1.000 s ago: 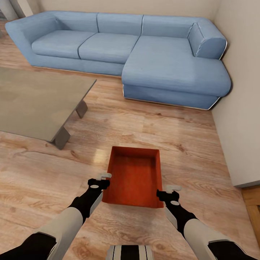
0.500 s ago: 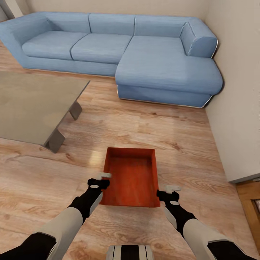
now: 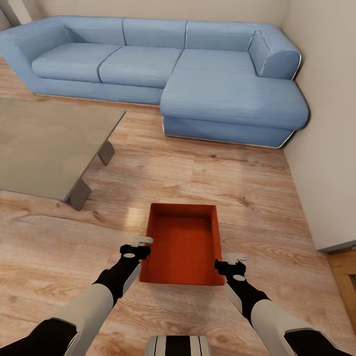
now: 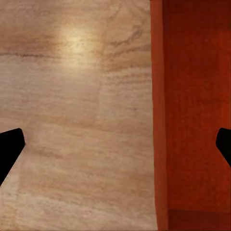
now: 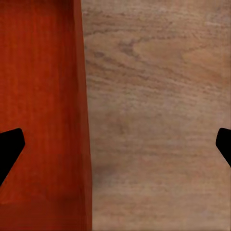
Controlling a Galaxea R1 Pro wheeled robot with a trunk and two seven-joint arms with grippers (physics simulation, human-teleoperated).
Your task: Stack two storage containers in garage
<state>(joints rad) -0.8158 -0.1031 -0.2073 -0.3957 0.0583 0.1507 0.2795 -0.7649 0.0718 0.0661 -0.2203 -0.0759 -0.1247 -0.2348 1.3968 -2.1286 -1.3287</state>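
One container (image 3: 182, 244) lies on the plank floor (image 3: 207, 173) of the living room, open side up, straight ahead of the robot and between its two arms, with the sofa (image 3: 163, 74) and a low table (image 3: 44, 143) farther off. The left gripper (image 3: 137, 245) hangs over the box's left wall about midway along it, and the left wrist view shows its jaws wide apart, the wall (image 4: 159, 115) running between them. The right gripper (image 3: 232, 262) hangs over the right wall (image 5: 83, 115), jaws likewise spread to either side of it. By my reading the step in hand is the first pickup: both arms are lined up for a two-sided grasp but nothing is held. The next move calls for lowering each gripper so the wall sits deep between the jaws, closing both evenly, then lifting level so the box does not twist. No brand, label or writing can be read anywhere.
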